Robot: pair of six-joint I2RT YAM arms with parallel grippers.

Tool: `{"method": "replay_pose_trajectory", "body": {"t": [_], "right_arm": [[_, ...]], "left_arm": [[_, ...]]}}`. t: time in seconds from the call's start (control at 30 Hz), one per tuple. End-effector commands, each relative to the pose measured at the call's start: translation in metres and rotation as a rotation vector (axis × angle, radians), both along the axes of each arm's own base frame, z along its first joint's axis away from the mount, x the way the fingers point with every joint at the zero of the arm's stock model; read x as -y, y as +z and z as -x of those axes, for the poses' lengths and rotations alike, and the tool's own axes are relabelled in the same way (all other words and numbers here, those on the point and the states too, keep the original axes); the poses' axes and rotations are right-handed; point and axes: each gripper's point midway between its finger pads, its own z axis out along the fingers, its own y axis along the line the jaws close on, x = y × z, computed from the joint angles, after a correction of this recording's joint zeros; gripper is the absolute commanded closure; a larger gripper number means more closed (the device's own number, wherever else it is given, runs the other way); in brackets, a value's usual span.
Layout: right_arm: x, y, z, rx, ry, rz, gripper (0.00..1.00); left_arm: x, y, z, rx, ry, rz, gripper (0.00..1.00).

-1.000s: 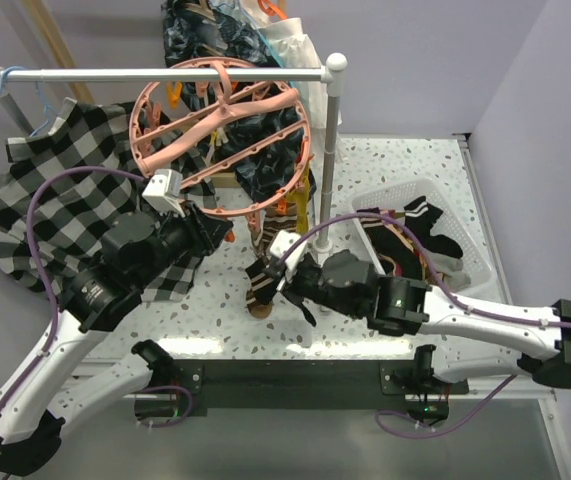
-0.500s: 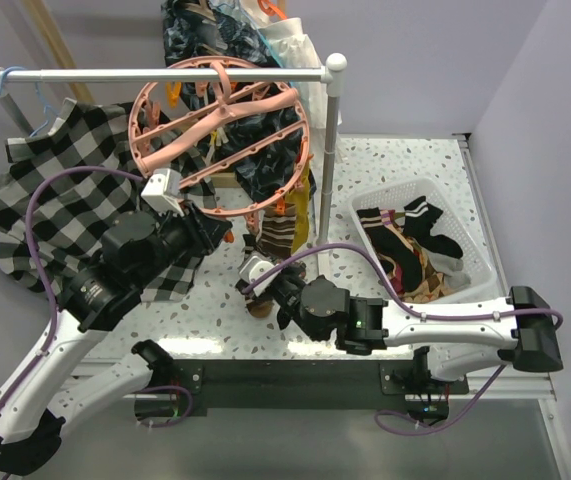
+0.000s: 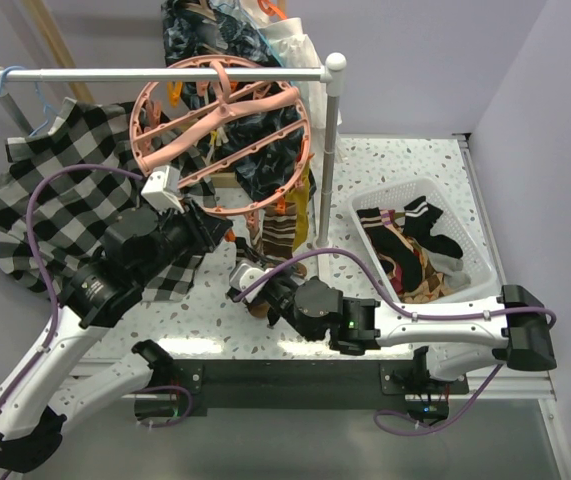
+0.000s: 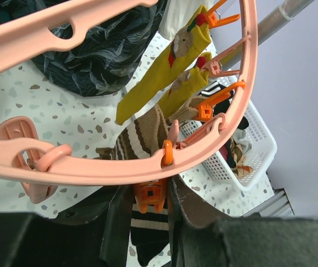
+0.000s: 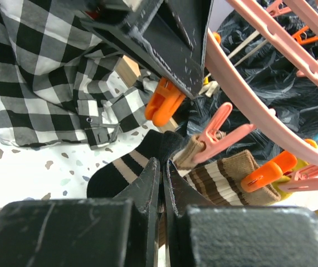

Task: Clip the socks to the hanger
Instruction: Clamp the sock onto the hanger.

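The salmon-pink ring hanger (image 3: 215,118) hangs from the white rail. My left gripper (image 3: 223,232) reaches under its near rim (image 4: 108,169) and is shut on an orange clip (image 4: 150,196) hanging there. My right gripper (image 3: 250,290) is shut on the cuff of a black sock with cream stripes (image 5: 120,167) and holds it just below that orange clip (image 5: 164,105). The sock also shows under the clip in the left wrist view (image 4: 147,233). A brown striped sock (image 5: 231,183) and mustard yellow socks (image 4: 164,78) hang clipped on the ring.
A white basket (image 3: 470,225) with more socks stands at the right. The checkered shirt (image 3: 55,190) hangs at the left on the rail (image 3: 165,73). The rail's post (image 3: 330,150) stands right of the hanger. A dark patterned garment (image 3: 205,35) hangs behind.
My right arm has swung left and stretched out, carrying the black striped sock under the near rim of the hanger. My left arm has stayed on the clip.
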Motion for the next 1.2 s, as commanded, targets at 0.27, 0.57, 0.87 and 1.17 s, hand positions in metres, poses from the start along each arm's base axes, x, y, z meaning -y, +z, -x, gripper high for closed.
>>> {"method": "replay_pose_trajectory", "body": {"t": [0.27,0.57,0.87,1.17], "right_arm": [[-0.014,0.036,0.005,0.032,0.043,-0.108,1.00],[-0.016,0.041,0.003,0.053,0.030,-0.120,1.00],[-0.016,0.031,0.006,0.044,0.054,-0.092,1.00],[-0.012,0.022,0.006,0.027,0.043,-0.092,1.00]], "left_arm": [[-0.006,0.018,-0.003,-0.021,0.073,0.073,1.00],[-0.007,0.015,-0.003,-0.044,0.089,0.080,1.00],[-0.012,0.018,-0.003,-0.050,0.121,0.108,1.00],[-0.009,0.019,-0.002,-0.053,0.117,0.135,1.00]]}}
